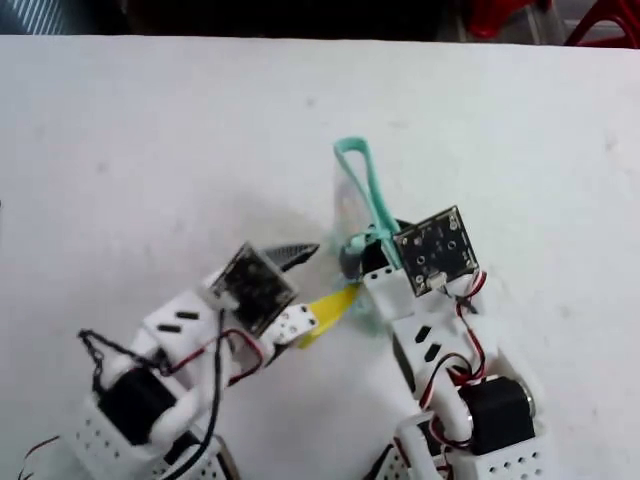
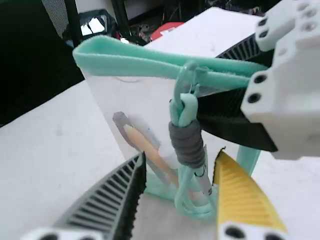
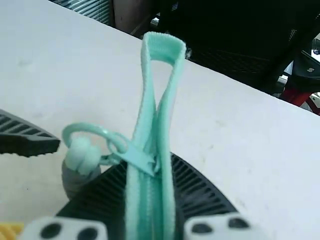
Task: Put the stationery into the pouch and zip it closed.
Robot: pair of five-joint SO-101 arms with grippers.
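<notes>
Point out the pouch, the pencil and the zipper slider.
pouch (image 2: 125, 57), left wrist view, teal top edge.
pencil (image 2: 147, 152), left wrist view, wooden shaft.
zipper slider (image 3: 142, 160), right wrist view, slider body.

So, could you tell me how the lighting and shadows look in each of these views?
High view: the white table is evenly bright, with a soft grey shadow beside the clear pouch with a mint-green zip band. Left wrist view: light passes through the pouch, so the wooden pencil inside shows; the room behind is dark. Right wrist view: bright table, near-black room behind.
</notes>
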